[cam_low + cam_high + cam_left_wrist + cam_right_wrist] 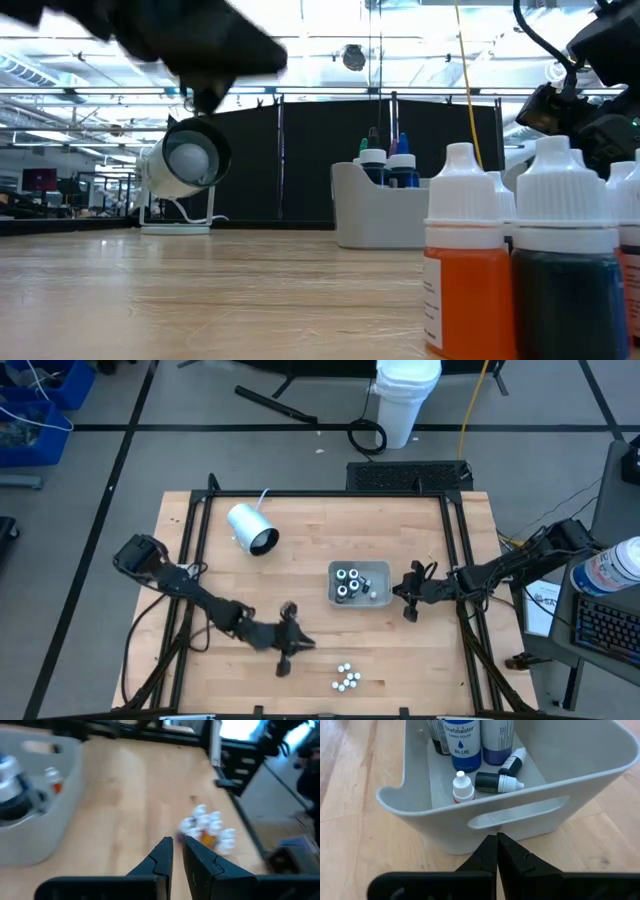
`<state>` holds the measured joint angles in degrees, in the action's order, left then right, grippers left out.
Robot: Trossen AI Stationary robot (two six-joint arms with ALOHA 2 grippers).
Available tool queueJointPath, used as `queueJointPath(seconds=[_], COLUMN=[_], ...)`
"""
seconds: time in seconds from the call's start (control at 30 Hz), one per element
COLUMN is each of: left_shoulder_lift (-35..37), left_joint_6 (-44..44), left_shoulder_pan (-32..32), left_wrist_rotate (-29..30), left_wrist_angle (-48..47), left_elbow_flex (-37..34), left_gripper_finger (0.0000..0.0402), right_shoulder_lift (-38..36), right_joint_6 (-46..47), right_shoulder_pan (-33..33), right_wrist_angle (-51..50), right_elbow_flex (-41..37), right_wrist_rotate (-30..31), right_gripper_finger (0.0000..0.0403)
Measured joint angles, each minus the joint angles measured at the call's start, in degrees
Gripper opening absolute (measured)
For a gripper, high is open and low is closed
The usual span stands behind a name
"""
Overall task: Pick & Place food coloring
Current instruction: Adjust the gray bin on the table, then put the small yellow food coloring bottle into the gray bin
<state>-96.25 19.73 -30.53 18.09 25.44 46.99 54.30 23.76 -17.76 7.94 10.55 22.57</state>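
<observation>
- Now the pale grey rectangular plastic tray [384,572] stands right of the middle of the light wooden table [300,540], and it already holds several small food colouring bottles [465,750]: some stand upright, among them one with a blue label, and two dark ones lie on their sides.
- About eight more small food colouring bottles with round white caps [347,679] stand in a tight group near the front edge of the table, well apart from the tray. From the low camera one has an orange body and one a dark green body.
- The left gripper [290,645] hangs above the table, near this group and on its left side. Its two dark fingers [160,862] are almost together with only a thin gap, and nothing is between them.
- The right gripper [497,851] is just beside the right wall of the tray, outside it, clenched fully and empty.
- A big white cylinder with a dark mouth [250,528] lies on its side at the back left of the table and takes no part.
- I judge that the work is about half done, and the step in hand is the approach of the left arm to the remaining group.
- For the next move, the left fingers must spread, come down around one cap at the edge of the group, and close without knocking the neighbours, because the bottles touch each other and look easy to tip over.
</observation>
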Motion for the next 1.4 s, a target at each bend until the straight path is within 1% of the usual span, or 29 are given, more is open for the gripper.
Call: queueJointPath(seconds=[0.13,0.2,0.27,0.33,0.4,0.5,0.63,0.7,0.87,1.0,1.1,1.17,1.3,1.4], left_shoulder_lift=[-4.11,-7.73,-11.55,-16.04,-20.09,-24.47,-26.56,-26.57,-26.47,-26.42,-26.51,-26.49,-26.49,-26.44], left_joint_6=[-0.57,-2.34,-3.55,-4.06,-4.74,-7.03,-7.46,-5.78,-3.22,-0.45,1.64,2.07,2.0,0.82], left_shoulder_pan=[-3.16,-4.55,-5.88,-6.83,-7.54,-8.13,-8.14,-7.63,-6.36,-5.31,-5.11,-5.13,-5.27,-5.21], left_wrist_rotate=[0.84,1.21,2.92,4.68,4.67,4.75,4.85,4.16,4.76,0.46,-0.09,-0.09,-0.47,-2.83], left_wrist_angle=[-14.58,-19.76,-24.4,-27.82,-31.2,-31.35,-31.38,-31.55,-31.6,-31.38,-31.69,-31.13,-30.7,-28.75], left_elbow_flex=[12.78,18.84,24.0,29.04,33.13,37.27,38.88,38.81,38.81,37.82,36.63,36.14,35.75,35.75], left_gripper_finger=[0.0047,0.0047,0.0047,0.0047,0.0047,0.0053,0.0091,0.012,0.0192,0.0231,0.0248,0.0252,0.0248,0.0241], right_shoulder_lift=[-0.02,-0.02,-0.02,-0.02,-0.02,0.0,-0.02,-0.02,-0.04,-0.04,-0.04,-0.04,-0.03,-0.04], right_joint_6=[-0.16,1.05,2.04,2.71,2.97,3.67,3.56,3.17,2.09,1.91,1.91,1.91,1.52,0.95], right_shoulder_pan=[0.0,0.0,0.0,0.0,0.01,-0.04,-0.04,-0.04,-0.02,-0.02,-0.02,-0.02,-0.01,0.0], right_wrist_angle=[-1.07,-2.45,-3.68,-4.83,-5.07,-4.81,-4.76,-4.8,-4.7,-4.47,-4.33,-4.34,-4.32,-4.31], right_elbow_flex=[0.0,0.0,0.0,0.0,0.0,0.0,0.0,0.0,0.0,0.0,0.0,0.0,0.0,0.0], right_wrist_rotate=[-0.17,-0.33,-0.35,-0.5,-1.86,-3.59,-3.68,-3.61,-3.5,-3.42,-3.32,-3.3,-3.26,-3.21], right_gripper_finger=[0.0,0.0,0.0001,0.0003,0.0006,0.0011,0.0018,0.002,0.0023,0.0023,0.0023,0.0023,0.0023,0.0023])
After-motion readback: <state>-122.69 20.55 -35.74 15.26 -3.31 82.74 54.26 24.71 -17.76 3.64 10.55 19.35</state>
